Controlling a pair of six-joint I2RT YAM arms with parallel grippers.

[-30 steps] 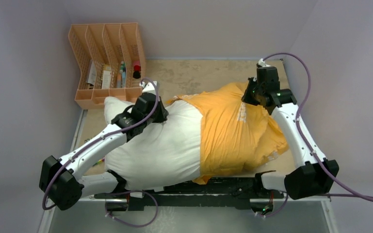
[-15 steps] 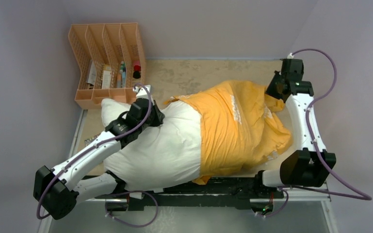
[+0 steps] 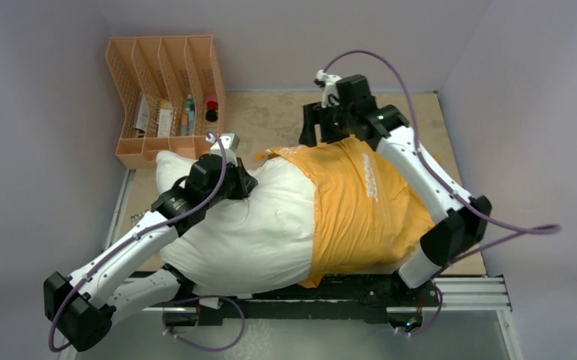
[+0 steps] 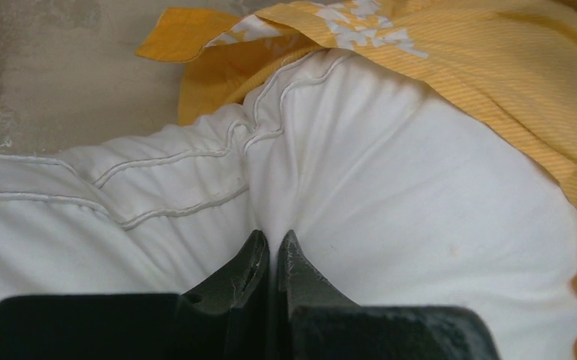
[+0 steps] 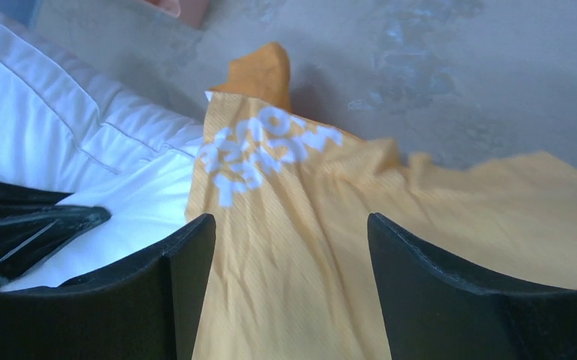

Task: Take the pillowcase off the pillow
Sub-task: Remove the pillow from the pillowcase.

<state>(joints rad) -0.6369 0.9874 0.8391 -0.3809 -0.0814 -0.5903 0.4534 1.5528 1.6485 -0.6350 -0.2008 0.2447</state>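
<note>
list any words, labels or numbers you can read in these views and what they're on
white lettering on the pillowcase: creased and blurred, cannot be read
labels on the items in the orange desk organizer: too small to read
no other text in view

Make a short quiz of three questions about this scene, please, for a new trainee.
1. True or false: part of the pillow lies bare, outside the pillowcase.
2. Short answer: what does the left gripper pinch?
3. Choose one: which gripper stands open? A. the left gripper. B. the right gripper. C. both.

Key: 1 true; 2 the pillow; 3 B.
</note>
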